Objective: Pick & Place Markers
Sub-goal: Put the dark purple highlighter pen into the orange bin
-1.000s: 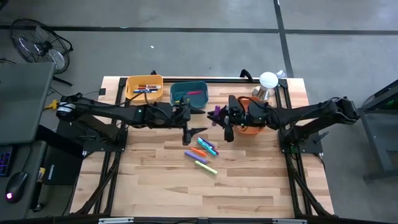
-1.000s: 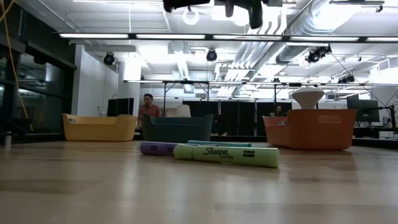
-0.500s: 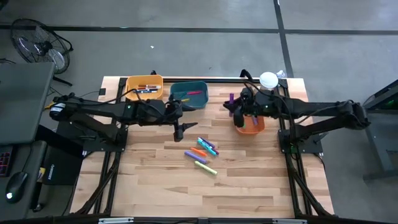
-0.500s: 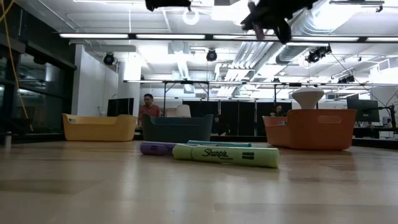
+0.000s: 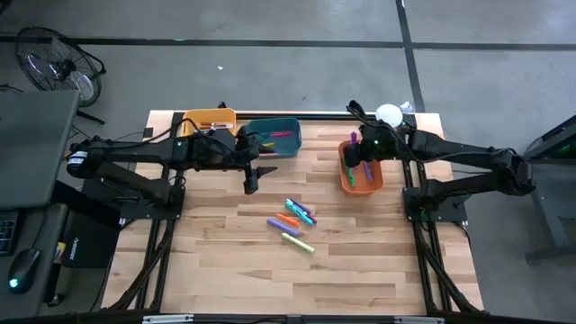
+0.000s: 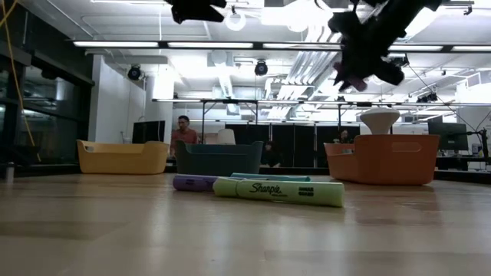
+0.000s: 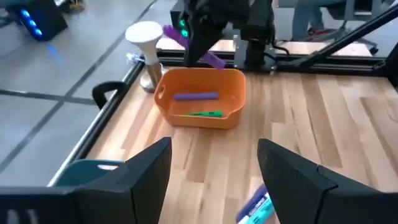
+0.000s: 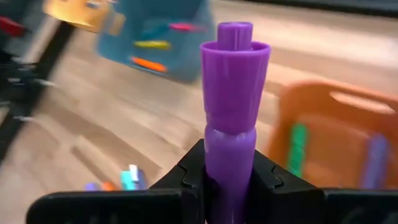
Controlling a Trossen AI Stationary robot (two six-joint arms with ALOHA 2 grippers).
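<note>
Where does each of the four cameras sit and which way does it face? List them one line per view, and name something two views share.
High view: overhead, straight down on the table; shows both arms, the left gripper and the right gripper.
Low view: at tabletop height, level across loose markers toward the room; arms enter from above.
Left wrist view: past its own open fingers toward the orange bin.
Right wrist view: past its fingers clamping a purple marker.
Shared: left wrist and high views both show the orange bin.

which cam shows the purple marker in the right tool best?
Right wrist view: the purple marker fills the picture, clamped in the right tool. The left wrist view shows it tilted above the orange bin. The high and low views show it small.
</note>
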